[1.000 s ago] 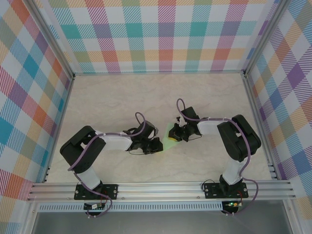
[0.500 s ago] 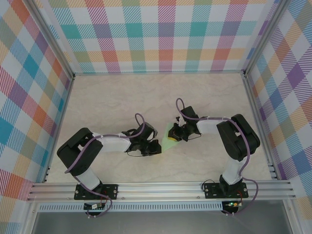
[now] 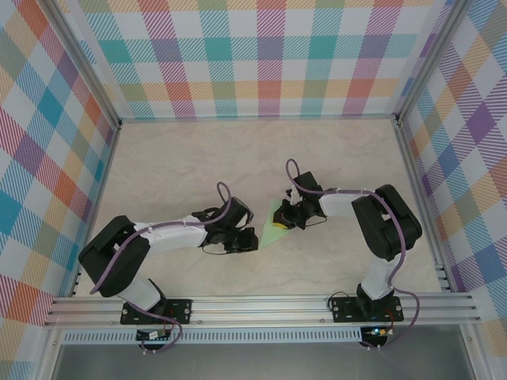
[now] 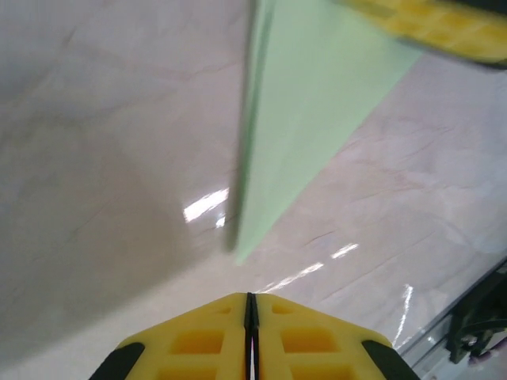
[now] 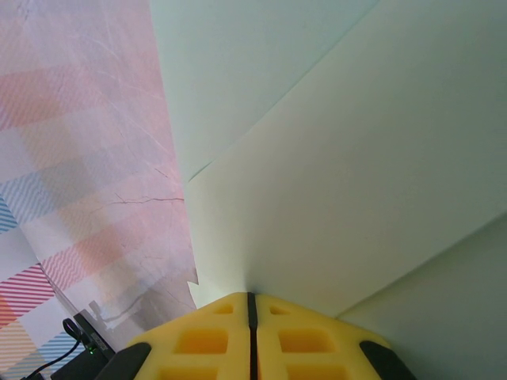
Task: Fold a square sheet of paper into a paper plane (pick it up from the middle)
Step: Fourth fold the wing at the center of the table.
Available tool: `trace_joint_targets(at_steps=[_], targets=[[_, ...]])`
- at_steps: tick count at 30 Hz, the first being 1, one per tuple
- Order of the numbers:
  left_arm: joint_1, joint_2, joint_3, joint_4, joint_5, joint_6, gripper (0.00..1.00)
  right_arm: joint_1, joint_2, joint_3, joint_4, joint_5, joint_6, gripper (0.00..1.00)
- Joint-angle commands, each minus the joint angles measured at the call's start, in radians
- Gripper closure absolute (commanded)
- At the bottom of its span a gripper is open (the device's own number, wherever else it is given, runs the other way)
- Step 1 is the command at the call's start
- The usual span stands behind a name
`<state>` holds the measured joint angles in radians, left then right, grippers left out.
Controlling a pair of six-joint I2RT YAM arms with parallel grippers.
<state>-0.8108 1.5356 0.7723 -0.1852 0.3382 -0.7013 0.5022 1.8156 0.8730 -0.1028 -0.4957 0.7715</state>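
One paper plane [image 3: 272, 228], pale mint green, pinched at its broad end between the pressed-together fingers of the right gripper [image 3: 285, 221], sharp tip pointing away from that gripper and toward the left gripper [image 3: 252, 237]. From the right wrist: yellow fingertips [image 5: 206, 340] closed flush on the paper, the folded layers of the paper plane [image 5: 333, 158] fanning out directly ahead of the right gripper [image 5: 250, 294], one fold edge slanting up and to the right, a strip of checked wall [image 5: 32, 293] off to the left of the fingers. From the left wrist, something else again: left gripper [image 4: 250, 296] open just a crack, pads parted by a thin gap, nothing between them; paper plane [image 4: 309, 103] ahead and a little to the right, narrowing down to a point just short of the fingertips, a sliver of bare table [image 4: 103, 158] between; at the far end of the paper, one yellow finger [image 4: 428, 24] of the right gripper across its wide edge. From above, less to go on: tip and left gripper close together, gap or contact impossible to tell, grip on the paper hidden under the right gripper's body. Counted in all: two arms, two grippers, one pale marbled table [image 3: 174, 158], one green thing.
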Motion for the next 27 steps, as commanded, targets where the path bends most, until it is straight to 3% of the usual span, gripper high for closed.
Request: trace_joint_targets(at_steps=[1,15,27], targets=[[0.006,-0.002,0.075,0.014,-0.041,0.032,0.89,0.006,0.086,-0.023,-0.075,0.144,0.001,0.92],[0.017,0.276,0.191,0.12,-0.031,0.029,0.91,0.006,0.096,-0.028,-0.067,0.128,0.002,0.92],[0.016,0.232,0.05,0.107,0.046,0.019,0.92,0.006,0.099,-0.027,-0.075,0.138,0.001,0.92]])
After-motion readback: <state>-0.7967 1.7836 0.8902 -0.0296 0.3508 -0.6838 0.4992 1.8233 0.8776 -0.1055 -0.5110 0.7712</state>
